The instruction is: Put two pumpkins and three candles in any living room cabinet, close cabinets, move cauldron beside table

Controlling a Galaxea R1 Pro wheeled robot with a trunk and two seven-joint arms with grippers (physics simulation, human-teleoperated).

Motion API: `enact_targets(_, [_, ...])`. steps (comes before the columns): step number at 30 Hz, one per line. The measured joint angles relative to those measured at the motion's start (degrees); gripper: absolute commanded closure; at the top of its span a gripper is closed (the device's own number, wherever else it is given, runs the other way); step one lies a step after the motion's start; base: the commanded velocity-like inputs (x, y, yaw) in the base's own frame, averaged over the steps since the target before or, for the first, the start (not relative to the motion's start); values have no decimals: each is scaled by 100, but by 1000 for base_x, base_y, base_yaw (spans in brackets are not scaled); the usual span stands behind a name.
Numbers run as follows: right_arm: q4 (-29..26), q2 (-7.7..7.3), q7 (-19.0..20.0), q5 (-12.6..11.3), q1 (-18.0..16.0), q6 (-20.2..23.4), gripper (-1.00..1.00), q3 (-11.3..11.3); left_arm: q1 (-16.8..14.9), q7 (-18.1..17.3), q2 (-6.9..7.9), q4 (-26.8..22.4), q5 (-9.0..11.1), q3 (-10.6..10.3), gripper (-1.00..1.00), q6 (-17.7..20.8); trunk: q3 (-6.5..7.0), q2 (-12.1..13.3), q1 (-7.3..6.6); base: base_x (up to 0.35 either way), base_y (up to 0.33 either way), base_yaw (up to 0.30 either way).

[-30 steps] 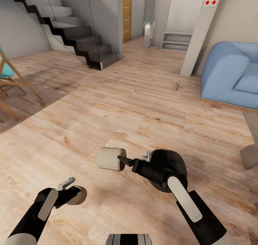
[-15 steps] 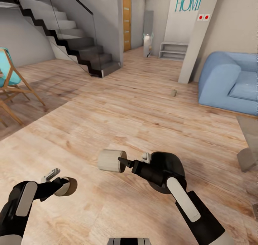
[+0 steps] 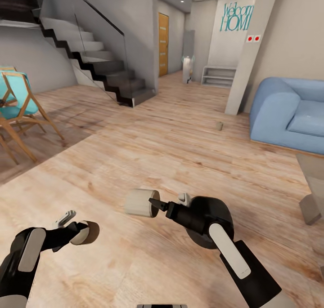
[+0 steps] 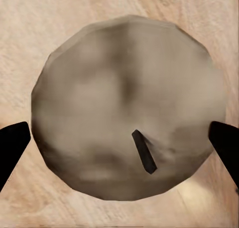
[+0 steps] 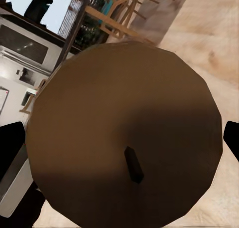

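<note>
My left gripper (image 3: 85, 233) pinches one candle (image 4: 124, 108), my right gripper (image 3: 153, 203) another candle (image 3: 141, 203). They look light, stiff and smooth. Squeezing the round sides seems best.

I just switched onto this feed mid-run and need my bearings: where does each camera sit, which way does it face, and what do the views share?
Head view: on the robot's head, looking forward and down over the wood floor toward the staircase and blue sofa; both arms show, left gripper and right gripper, each holding a candle.
Left wrist view: looks along the fingers at its candle, wick end on, above floor.
Right wrist view: the same on its candle, chairs behind.
Shared: both held candles appear in the head view too; a third candle stands by the sofa.
</note>
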Motion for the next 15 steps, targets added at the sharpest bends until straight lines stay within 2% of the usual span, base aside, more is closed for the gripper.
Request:
enact_targets(7, [13, 4, 4, -8, 0, -5, 100, 0, 2, 1, 0, 2, -17, -4, 100, 2, 189, 9, -17, -300, 0, 242])
enact_targets(15, [19, 4, 3, 3, 0, -7, 100, 0, 0, 1, 0, 1, -17, -5, 100, 3, 407, 20, -41, -42, 0, 246])
